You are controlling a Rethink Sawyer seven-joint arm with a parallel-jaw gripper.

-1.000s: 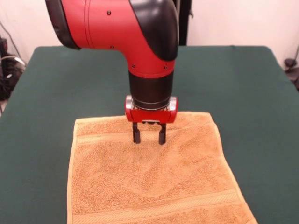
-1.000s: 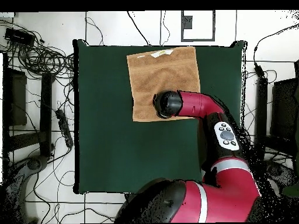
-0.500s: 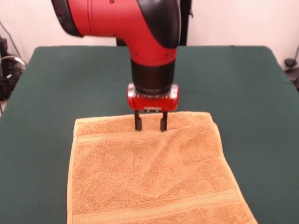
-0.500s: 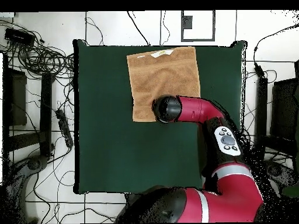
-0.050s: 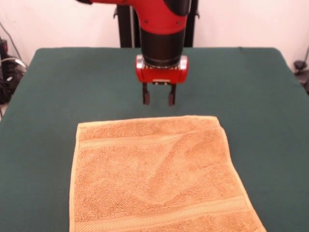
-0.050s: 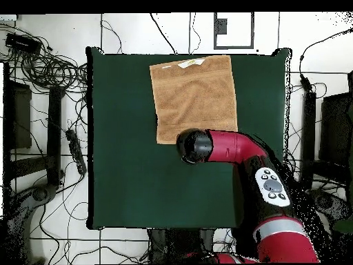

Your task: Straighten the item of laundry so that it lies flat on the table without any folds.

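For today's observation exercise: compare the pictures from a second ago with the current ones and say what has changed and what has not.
The gripper has lifted off the towel and drawn back past its edge; it now hangs over the bare green table, open and holding nothing. A second ago its tips stood on the cloth near that edge. The towel stayed where it was, spread out with the same shallow creases.

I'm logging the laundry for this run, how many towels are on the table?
1. One orange-tan terry towel lies spread on the green table, at its edge in the overhead view; the gripper hangs beyond it.
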